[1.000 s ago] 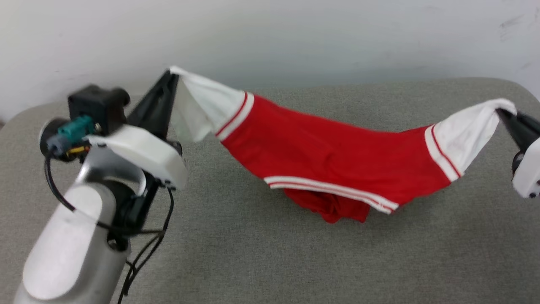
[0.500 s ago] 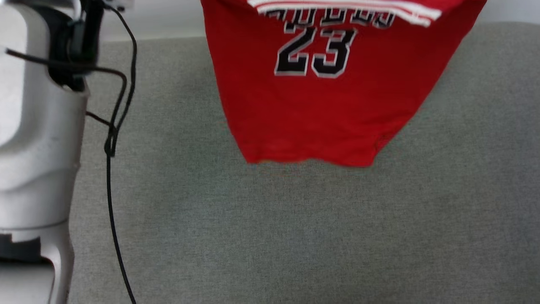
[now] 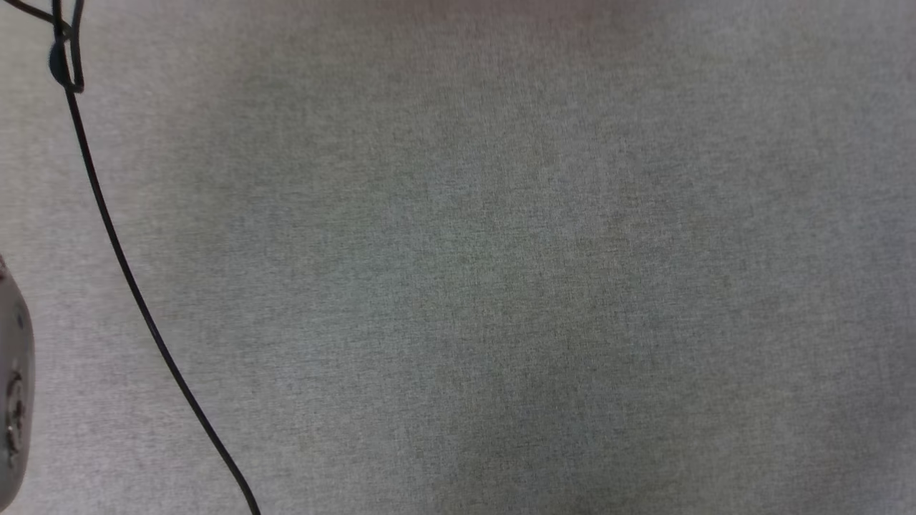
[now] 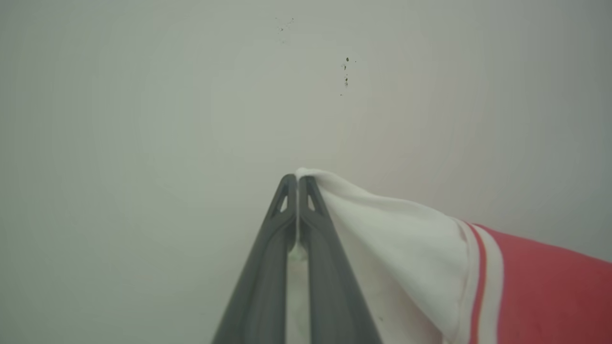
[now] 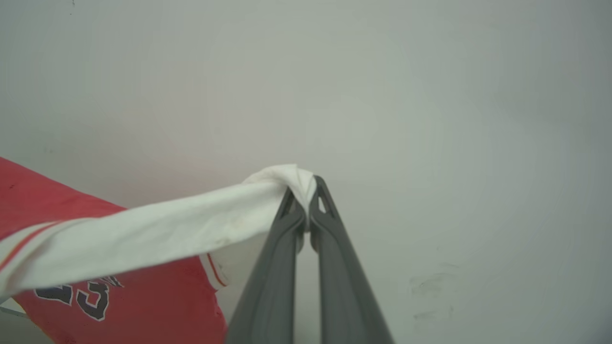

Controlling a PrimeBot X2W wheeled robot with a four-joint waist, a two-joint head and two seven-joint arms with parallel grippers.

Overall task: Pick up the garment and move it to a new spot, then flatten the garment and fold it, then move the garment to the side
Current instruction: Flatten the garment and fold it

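Red jersey [image 4: 540, 291], judged light, limp and prone to sag, hangs aloft between the left end effector [image 4: 297, 177] and right end effector [image 5: 307, 190], each clamped tight on a white sleeve tip, a sound hold for spreading it. The right wrist view adds the numeral 23 [image 5: 79, 297] at 8 o'clock; the head view supplies the grey bench [image 3: 501, 286] and a black cable [image 3: 122, 257] along the 9 o'clock side.

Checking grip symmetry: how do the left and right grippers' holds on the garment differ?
On the left gripper the garment's white sleeve drapes broad and slack; on the right gripper it pulls away as a narrow, taut band. The left shows a sliver of cloth at its tips; the right has a wad bunched over them. Both are shut on a white sleeve end.
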